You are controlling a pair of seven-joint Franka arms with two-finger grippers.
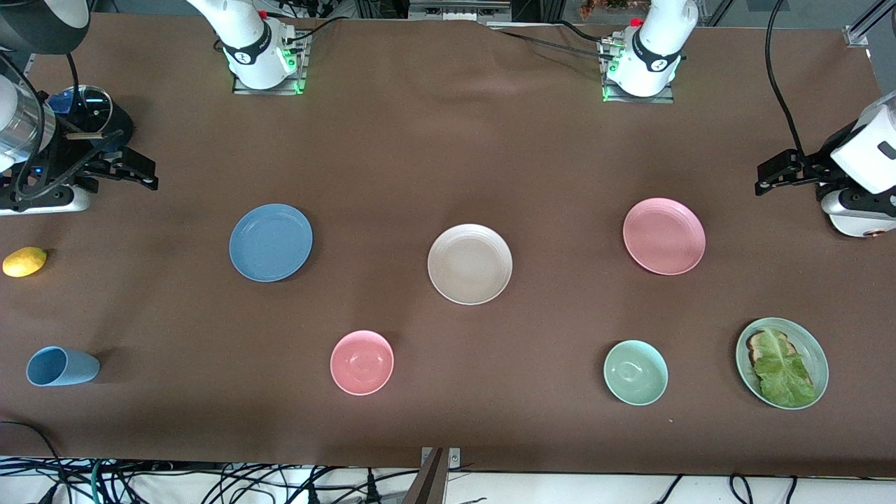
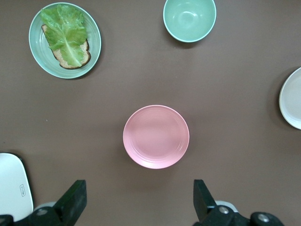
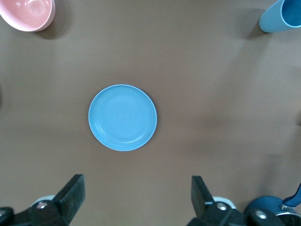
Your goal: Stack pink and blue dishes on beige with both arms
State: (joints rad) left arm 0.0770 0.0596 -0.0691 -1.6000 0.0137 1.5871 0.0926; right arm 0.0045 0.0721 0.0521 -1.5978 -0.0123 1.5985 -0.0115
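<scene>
The beige plate point(image 1: 470, 264) lies at the middle of the table. Toward the right arm's end sits the dusty blue plate point(image 1: 270, 242), also in the right wrist view point(image 3: 122, 117). The pale pink plate point(image 1: 663, 236) rests toward the left arm's end and fills the middle of the left wrist view point(image 2: 156, 136). My right gripper point(image 1: 136, 173) hangs open over bare table at its end, apart from the blue plate, with nothing between its jaws point(image 3: 138, 197). Open and empty as well, my left gripper point(image 1: 773, 173) hovers over bare table at the other end, short of the pink plate point(image 2: 139, 200).
Nearer the camera stand a blue cup point(image 1: 61, 366), a pink bowl point(image 1: 362, 362), a pale green bowl point(image 1: 635, 372) and a green plate with toast and lettuce point(image 1: 782, 362). A lemon point(image 1: 24, 262) lies at the right arm's end.
</scene>
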